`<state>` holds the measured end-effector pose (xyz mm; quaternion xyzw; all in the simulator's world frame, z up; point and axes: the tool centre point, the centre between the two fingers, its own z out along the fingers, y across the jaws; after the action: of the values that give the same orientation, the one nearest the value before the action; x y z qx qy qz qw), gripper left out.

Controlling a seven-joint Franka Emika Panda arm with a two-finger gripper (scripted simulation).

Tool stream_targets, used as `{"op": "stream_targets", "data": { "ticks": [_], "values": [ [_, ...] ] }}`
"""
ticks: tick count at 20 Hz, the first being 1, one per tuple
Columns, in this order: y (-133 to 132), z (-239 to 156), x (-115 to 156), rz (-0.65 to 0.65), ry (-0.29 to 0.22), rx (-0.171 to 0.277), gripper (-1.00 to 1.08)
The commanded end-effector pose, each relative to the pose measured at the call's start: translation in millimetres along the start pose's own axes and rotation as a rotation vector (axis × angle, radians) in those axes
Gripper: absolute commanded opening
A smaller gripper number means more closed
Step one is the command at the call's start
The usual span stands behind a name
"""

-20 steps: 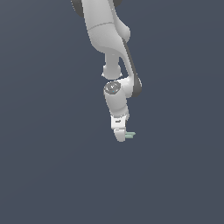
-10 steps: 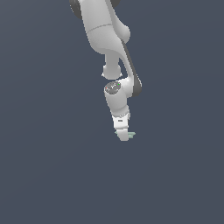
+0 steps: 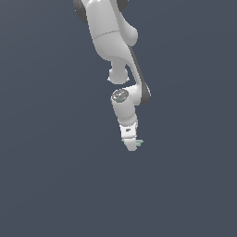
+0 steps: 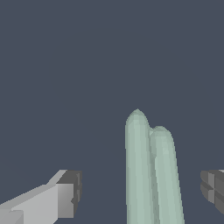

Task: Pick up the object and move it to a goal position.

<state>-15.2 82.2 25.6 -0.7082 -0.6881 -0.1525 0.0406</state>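
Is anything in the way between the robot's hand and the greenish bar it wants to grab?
No, nothing visible is in the way. In the wrist view the pale green bar lies in the open gap between the two fingers of the hand, with only plain dark floor around it. Neither finger touches it yet.

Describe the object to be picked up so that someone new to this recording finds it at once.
Follow the white robot arm down to its gripper. Beside the tip, a small pale grey-green elongated bar pokes out toward the exterior view's right. It is the only tinted thing against the plain dark grey-blue background.
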Motion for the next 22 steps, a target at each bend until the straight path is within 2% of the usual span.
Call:
{"op": "stream_targets", "data": {
  "ticks": [1,7,8,17,18,22],
  "values": [
    [-0.8,9.6,0.3,-0.002,0.0,0.001,1.08],
    [0.1,15.9,0.6,-0.002,0.002,0.0,1.08],
    [0.1,15.9,0.6,-0.002,0.002,0.0,-1.0],
    [0.1,15.9,0.6,-0.002,0.002,0.0,-1.0],
    [6.4,10.2,0.8,-0.004,0.0,-0.014,-1.0],
    [5.9,6.7,3.2,-0.004,0.0,-0.014,-1.0]
  ]
}}
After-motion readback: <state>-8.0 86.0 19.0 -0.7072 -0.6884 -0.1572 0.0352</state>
